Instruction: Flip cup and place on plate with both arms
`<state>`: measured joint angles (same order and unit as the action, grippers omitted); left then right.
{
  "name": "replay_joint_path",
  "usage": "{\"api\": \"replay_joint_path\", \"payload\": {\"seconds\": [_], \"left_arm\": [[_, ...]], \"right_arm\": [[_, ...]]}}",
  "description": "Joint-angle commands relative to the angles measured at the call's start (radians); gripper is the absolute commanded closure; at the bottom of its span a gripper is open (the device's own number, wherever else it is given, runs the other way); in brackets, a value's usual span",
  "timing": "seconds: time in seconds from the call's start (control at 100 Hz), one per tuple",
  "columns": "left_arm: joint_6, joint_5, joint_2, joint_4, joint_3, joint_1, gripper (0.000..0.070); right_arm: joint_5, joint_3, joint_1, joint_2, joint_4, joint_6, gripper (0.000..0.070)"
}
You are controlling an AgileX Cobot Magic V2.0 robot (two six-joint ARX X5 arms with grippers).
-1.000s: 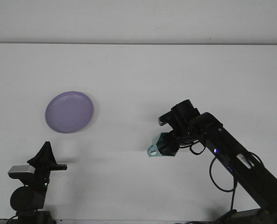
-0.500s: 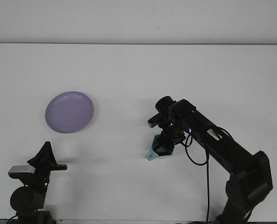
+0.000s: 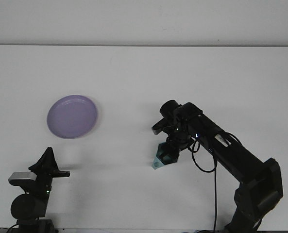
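White table fills most of the view, far edge running along the top against the wall, lots of bare surface at 12 and 3 o'clock. My right arm comes in from the 5 o'clock corner and reaches toward centre. Purple plate sits at 9 o'clock of centre, well apart from my right arm, with open table between them. My left arm is parked low at the 7 o'clock corner, below the plate, not touching it. My left gripper points up and right; can't tell how its fingers stand. My right gripper points down and is clamped on the teal cup, fingers closed round its upper part. Cup is directly under the gripper, at its 6 o'clock, tilted, lower end poking toward 7 o'clock. Can't tell whether the cup touches the table. Clear room on all sides of the cup.
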<state>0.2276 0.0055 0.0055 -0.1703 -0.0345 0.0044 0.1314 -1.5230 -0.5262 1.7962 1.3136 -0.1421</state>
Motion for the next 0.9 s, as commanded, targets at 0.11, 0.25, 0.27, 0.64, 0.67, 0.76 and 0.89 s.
{"api": "replay_joint_path", "payload": {"seconds": [0.11,0.25,0.27,0.64,0.67,0.76,0.89], "left_arm": [[0.002,0.021,0.000,-0.007,-0.011,0.000,0.0688],[0.003,0.028,0.000,-0.009,-0.014,0.000,0.0688],[0.003,0.039,0.000,-0.009,-0.016,0.000,0.0688],[0.098,0.214,0.111,0.107,-0.179,0.000,0.0688],[0.098,0.235,0.138,0.113,-0.202,0.000,0.0688],[0.098,0.315,0.243,0.129,-0.280,-0.002,0.0688],[0.094,0.387,0.418,0.174,-0.408,-0.021,0.0688]], "right_arm": [[0.035,-0.133,0.022,0.003,0.056,-0.003,0.0356],[0.018,-0.215,0.039,-0.029,0.055,-0.004,0.0343],[0.014,-0.224,0.042,-0.036,0.055,-0.003,0.0343],[-0.002,-0.132,0.168,-0.370,-0.251,0.064,0.0352],[-0.002,-0.095,0.179,-0.409,-0.293,0.068,0.0352],[-0.002,0.055,0.211,-0.539,-0.436,0.087,0.0352],[-0.006,0.308,0.255,-0.726,-0.645,0.127,0.0353]]}}
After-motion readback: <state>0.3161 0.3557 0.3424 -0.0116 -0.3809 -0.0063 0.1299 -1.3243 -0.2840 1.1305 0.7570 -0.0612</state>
